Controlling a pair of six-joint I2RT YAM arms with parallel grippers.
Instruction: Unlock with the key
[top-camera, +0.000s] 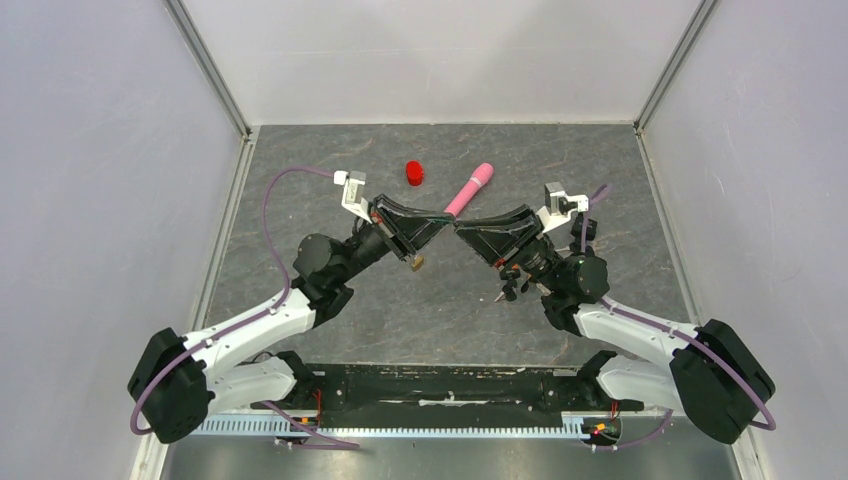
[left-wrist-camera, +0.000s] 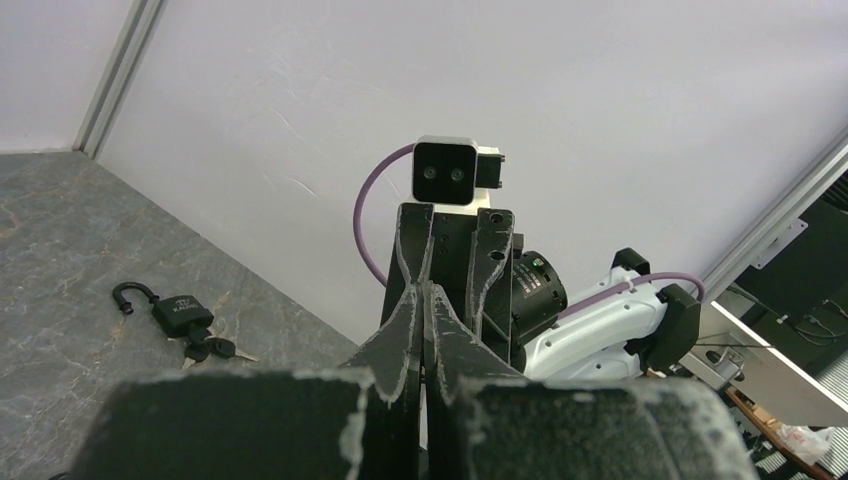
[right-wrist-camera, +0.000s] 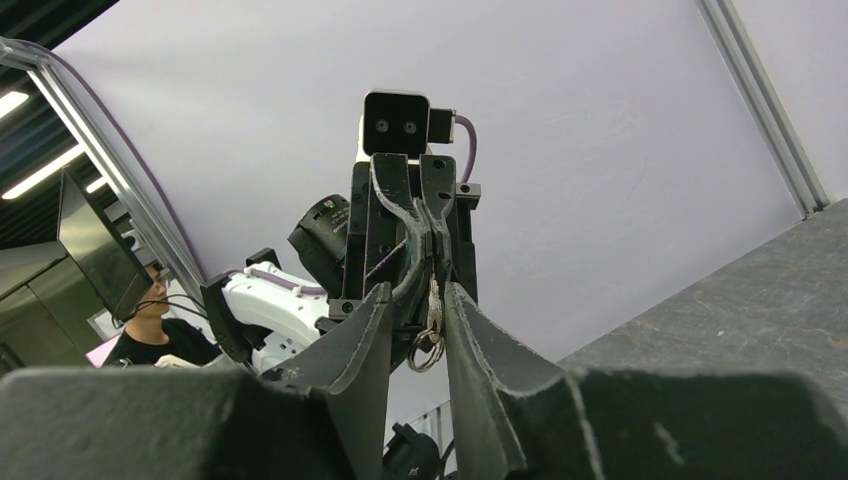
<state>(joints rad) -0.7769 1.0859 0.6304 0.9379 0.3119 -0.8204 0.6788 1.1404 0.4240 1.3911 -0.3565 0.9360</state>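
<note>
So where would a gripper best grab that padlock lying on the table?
Probably the padlock by its black body, from above, fingers across the two side edges: it lies flat, with the shackle at one end and the keys at the other.

Blk padlock (left-wrist-camera: 180, 315), keys (left-wrist-camera: 212, 349) at base, flat on table (left-wrist-camera: 60, 230); silver keyring (right-wrist-camera: 430, 345) hangs aloft.

Overhead down onto table (top-camera: 430, 300); left wrist camera (right-wrist-camera: 395, 125) and right wrist camera (left-wrist-camera: 445, 172) face to face.

Matt stone-look table (top-camera: 430, 310), shiny metal key (right-wrist-camera: 434, 298)
</note>
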